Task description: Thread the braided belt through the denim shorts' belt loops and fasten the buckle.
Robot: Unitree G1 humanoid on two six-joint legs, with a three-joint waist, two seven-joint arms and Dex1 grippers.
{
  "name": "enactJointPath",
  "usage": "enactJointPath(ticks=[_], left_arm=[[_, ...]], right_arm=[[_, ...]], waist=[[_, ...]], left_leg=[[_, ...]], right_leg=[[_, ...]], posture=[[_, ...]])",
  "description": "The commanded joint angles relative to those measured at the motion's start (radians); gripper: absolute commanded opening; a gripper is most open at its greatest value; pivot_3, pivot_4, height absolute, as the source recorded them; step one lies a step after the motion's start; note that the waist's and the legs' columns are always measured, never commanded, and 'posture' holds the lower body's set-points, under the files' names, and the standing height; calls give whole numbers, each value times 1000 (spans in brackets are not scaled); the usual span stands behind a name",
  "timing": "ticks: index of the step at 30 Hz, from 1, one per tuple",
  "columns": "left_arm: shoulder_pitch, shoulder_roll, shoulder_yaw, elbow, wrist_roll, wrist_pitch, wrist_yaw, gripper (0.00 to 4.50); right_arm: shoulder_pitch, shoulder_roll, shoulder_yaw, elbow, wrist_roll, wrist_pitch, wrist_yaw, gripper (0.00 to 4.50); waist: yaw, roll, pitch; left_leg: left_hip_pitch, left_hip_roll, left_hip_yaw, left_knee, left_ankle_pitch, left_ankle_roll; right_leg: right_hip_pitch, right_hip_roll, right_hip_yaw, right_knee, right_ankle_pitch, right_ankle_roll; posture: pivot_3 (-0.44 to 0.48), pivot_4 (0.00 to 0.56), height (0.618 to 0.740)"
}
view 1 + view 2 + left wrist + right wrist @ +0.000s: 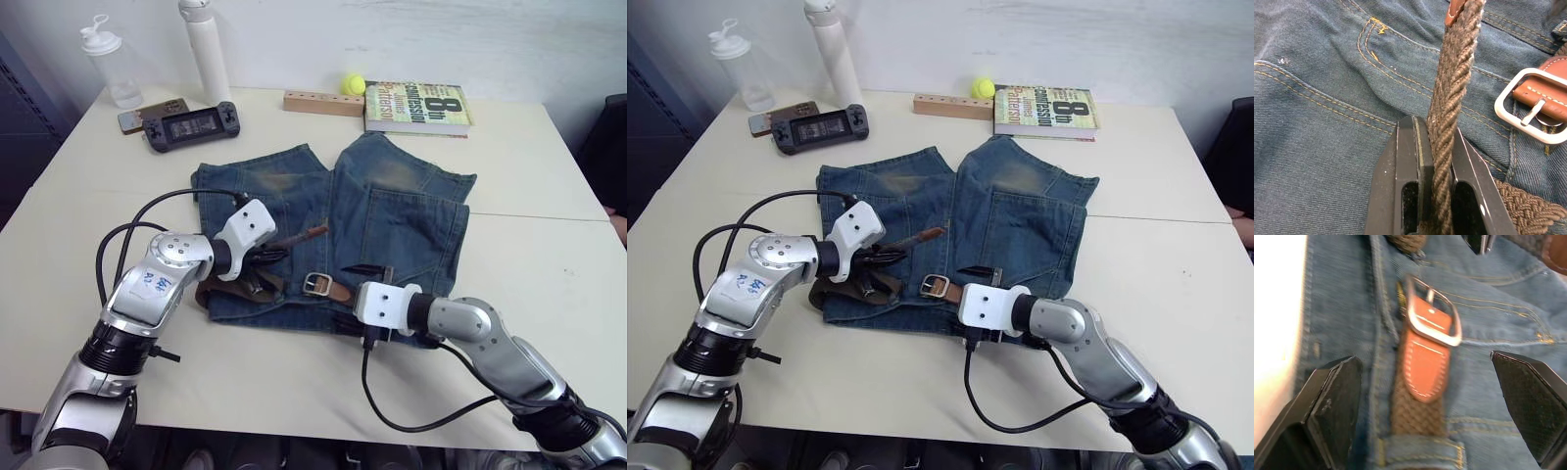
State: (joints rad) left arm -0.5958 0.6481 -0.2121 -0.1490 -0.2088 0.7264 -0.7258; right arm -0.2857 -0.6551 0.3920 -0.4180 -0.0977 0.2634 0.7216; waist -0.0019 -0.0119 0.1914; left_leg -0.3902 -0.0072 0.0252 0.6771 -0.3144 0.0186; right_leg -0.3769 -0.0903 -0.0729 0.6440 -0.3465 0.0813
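The denim shorts lie flat in the middle of the table, waistband toward me. The braided belt runs along the waistband, and its silver buckle on a tan leather end rests near the waistband's middle. My left gripper is shut on the braided belt a short way behind its tan tip, holding that end lifted over the left pocket. My right gripper is open, with its fingers spread to either side of the buckle. A belt loop crosses the belt just behind the leather end.
At the table's far edge are a book, a tennis ball and a wooden block. A handheld game console, a white bottle and a clear bottle stand at the far left.
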Motion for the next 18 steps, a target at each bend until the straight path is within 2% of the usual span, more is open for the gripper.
enactJointPath(ticks=[1,8,18], left_arm=[[-13,2,3,-19,13,-18,-17,0],[-4,-2,5,-32,19,-10,-18,0],[20,-13,3,-53,23,0,-13,0]], right_arm=[[27,18,-10,-9,26,22,24,4472],[8,17,-13,68,-147,-33,-88,4472],[-11,74,-116,3,-73,-1,-93,4472]], waist=[[0,0,0],[0,0,0],[0,0,0]], left_leg=[[0,0,0,0,0,0],[1,0,0,0,0,0],[1,0,1,1,0,0]], right_leg=[[0,0,0,0,0,0],[0,0,1,1,0,0],[0,0,2,2,0,0]], posture=[[0,150,738],[0,150,738],[0,150,738]])
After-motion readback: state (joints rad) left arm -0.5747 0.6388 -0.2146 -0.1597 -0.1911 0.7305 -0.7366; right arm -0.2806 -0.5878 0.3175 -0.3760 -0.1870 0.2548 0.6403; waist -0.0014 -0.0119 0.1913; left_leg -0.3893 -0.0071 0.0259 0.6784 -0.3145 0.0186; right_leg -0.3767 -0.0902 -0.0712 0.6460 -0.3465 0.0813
